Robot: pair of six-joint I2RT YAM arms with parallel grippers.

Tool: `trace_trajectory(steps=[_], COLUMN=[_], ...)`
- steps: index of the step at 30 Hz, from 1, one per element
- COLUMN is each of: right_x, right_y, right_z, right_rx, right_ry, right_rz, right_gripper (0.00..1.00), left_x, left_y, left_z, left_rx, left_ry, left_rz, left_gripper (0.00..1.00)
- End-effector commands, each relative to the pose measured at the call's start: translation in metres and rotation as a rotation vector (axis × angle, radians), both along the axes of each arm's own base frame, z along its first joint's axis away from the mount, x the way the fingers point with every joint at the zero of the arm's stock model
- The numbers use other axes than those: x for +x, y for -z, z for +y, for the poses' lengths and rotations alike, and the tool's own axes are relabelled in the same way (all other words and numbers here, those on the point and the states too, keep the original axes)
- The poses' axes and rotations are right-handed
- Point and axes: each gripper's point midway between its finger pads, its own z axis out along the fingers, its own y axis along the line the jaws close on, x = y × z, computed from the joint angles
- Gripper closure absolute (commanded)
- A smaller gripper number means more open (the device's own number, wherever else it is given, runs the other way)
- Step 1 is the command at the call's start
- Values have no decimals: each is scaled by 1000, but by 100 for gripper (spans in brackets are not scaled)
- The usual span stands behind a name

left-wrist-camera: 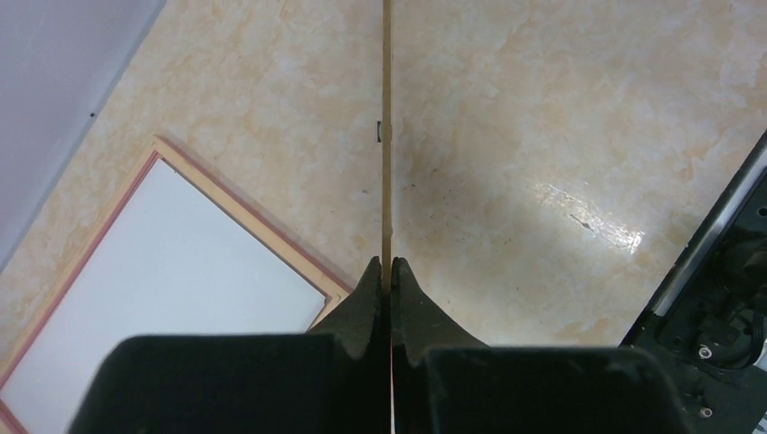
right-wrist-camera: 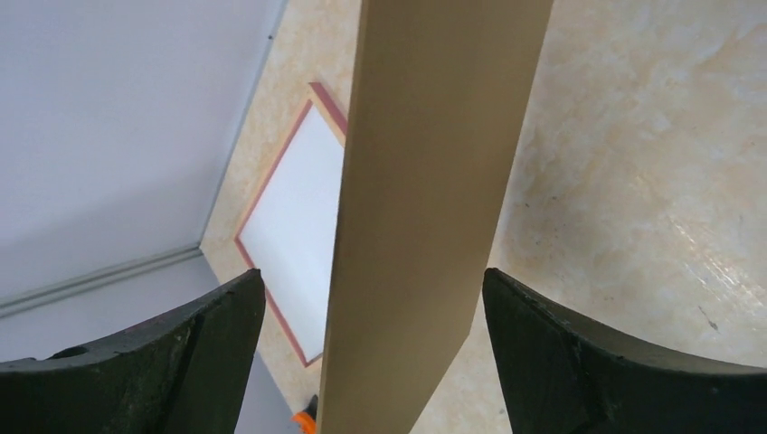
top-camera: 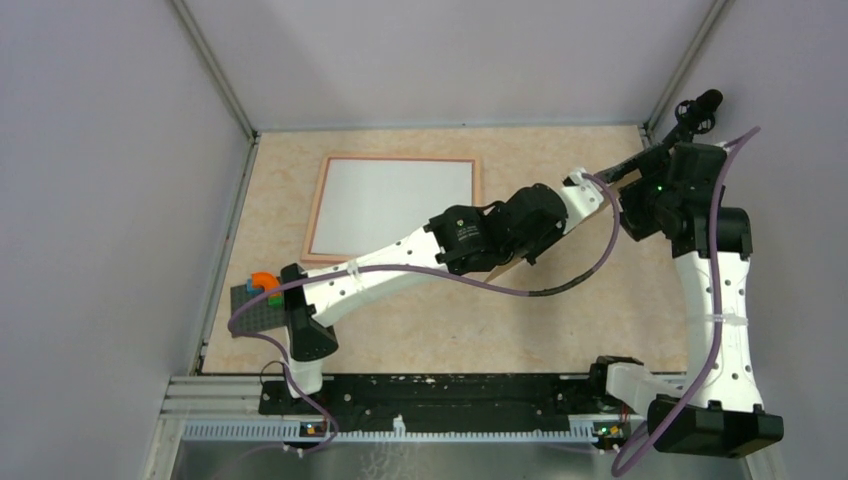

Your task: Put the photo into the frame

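Note:
The frame (top-camera: 315, 210), thin and pinkish-tan, lies flat at the back left of the table. A plain white rectangle (top-camera: 392, 205) fills it, by its look the photo white back up; no printed side shows. My left gripper (left-wrist-camera: 386, 264) is shut on a thin brown backing board (left-wrist-camera: 386, 136), seen edge-on above the table to the right of the frame (left-wrist-camera: 244, 206). My right gripper (right-wrist-camera: 373, 280) stands open around the same board (right-wrist-camera: 434, 181), with a gap on each side of it. The frame (right-wrist-camera: 321, 98) shows behind.
A dark grey plate with orange and green pieces (top-camera: 260, 290) sits at the table's left edge. Grey walls close in the left, back and right. A black rail (top-camera: 450, 395) runs along the near edge, and the two arms meet over the table's right half.

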Motion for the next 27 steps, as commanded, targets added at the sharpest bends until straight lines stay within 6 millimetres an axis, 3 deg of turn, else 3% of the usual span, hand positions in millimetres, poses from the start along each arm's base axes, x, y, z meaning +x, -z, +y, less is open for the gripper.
trace_trajectory(steps=[1,7,11,16,18,19,22,25,27], right_x=[2,-9,-15,-29,-33,-34,-37,-34,-29], right_y=[13,30,44,52,48,45,34,13,-5], right_z=[-7,-18,-18,-23,-24,-24,-23,-21,-17], right_rx=[-2,-11,12,-13,-22,-28,-44,-85,-139], right_ry=[64,148,172,196,194,190,168,117,38], right_rz=[21,42,62,87,74,62,28,-46,-135], right_gripper=[14,32,50,80,94,100,100,100,100], left_x=[-12,-42,-56,-69,-75,-79,-99,-106,-100], left_y=[-21,-12,-10,-9,-12,-17,-39,-88,-118], left_z=[-13,-29,-34,-31,-26,-24,-11,23,51], left_rx=[-65,-64,-61,-51,-62,-75,-146,-264,-342], left_ry=[22,77,104,123,141,161,236,253,238], left_rz=[-44,-18,-12,-14,4,14,65,40,11], left_gripper=[100,100,97,75,59,48,25,10,3])
